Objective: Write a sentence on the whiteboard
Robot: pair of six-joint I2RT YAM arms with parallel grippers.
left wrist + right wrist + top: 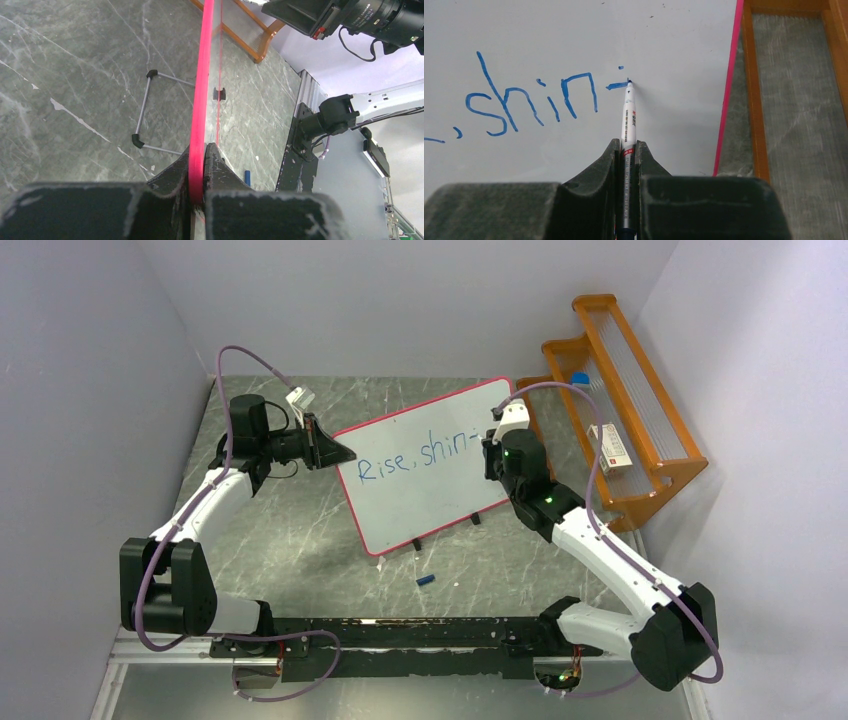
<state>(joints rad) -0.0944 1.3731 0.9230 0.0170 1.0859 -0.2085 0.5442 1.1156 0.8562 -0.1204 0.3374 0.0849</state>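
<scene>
The whiteboard (430,505) looks light, stiff and tippy, so the left pincer (202,150) pinches its pink edge. The right pincer (626,147) pinches the marker (628,112).

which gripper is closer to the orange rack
Right. The right gripper, holding the marker to the board near its right edge, sits just beside the rack. The left gripper clamps the board's left edge, with the whole board between it and the rack.

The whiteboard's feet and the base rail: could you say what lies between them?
A small blue cap on otherwise bare tabletop, shown in the top external view.
</scene>
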